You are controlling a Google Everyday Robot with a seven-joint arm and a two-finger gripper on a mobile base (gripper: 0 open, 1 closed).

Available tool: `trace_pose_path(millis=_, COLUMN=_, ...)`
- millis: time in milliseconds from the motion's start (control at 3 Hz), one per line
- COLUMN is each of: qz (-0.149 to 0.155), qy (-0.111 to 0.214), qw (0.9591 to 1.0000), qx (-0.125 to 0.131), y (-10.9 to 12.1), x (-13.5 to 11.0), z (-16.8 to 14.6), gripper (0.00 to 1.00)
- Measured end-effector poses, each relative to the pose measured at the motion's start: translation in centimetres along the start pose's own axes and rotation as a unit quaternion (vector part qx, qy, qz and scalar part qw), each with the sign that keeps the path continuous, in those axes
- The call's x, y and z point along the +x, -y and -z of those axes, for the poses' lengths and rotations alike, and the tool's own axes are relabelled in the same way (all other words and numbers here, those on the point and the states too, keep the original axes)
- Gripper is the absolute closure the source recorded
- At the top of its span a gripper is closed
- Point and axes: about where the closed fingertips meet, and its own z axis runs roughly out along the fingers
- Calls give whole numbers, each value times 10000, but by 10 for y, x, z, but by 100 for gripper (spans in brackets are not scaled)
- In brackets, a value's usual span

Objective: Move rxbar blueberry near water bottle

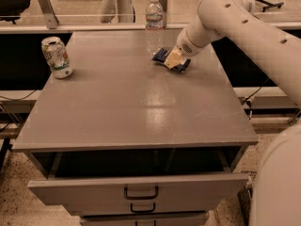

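Tool (172,60) releasing rxbar blueberry (161,55), navy — beside water bottle (154,23)

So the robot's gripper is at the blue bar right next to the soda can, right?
Not the can. The camera view shows the gripper at the rxbar blueberry right next to the water bottle; the soda can stands far off across the table.

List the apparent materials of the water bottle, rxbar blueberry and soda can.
Water bottle: clear ribbed plastic, see-through. Rxbar blueberry, being released by the tool: likely thin dark film wrapper. Soda can: probably printed metal, silvery top.
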Motion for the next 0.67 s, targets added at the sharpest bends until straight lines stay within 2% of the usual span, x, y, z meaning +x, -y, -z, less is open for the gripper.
trace_pose_path(millis=667, qz=-116, qy=-21, qw=9999, qx=84, y=14, x=2, z=-12, gripper=39)
